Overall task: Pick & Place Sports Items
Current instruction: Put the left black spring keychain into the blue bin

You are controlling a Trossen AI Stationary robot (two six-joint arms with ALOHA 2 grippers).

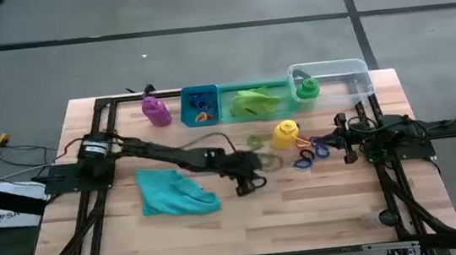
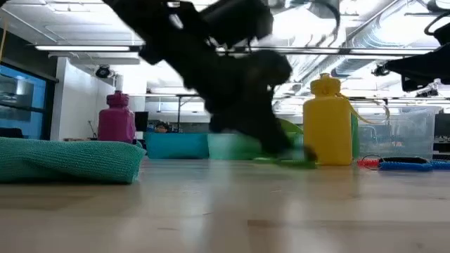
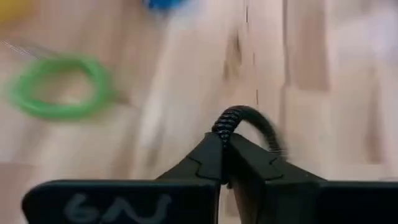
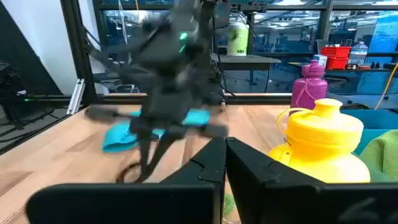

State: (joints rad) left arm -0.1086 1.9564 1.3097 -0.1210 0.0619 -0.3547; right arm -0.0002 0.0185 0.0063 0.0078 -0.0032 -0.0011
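Black rubbery ring [image 3: 252, 121] pinched between the closed fingers of the left gripper [image 1: 249, 182], centre of the high view, right of the teal cloth [image 1: 175, 192]. Right gripper [image 1: 341, 139], closed and empty, waits beside the yellow bottle [image 1: 285, 133].

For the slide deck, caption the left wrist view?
Left gripper shut on a black ribbed rubbery ring above the wooden table, a green rubbery ring lying beyond.

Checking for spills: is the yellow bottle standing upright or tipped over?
Upright. The yellow bottle stands on its base on the table, cap on top, in the low view.
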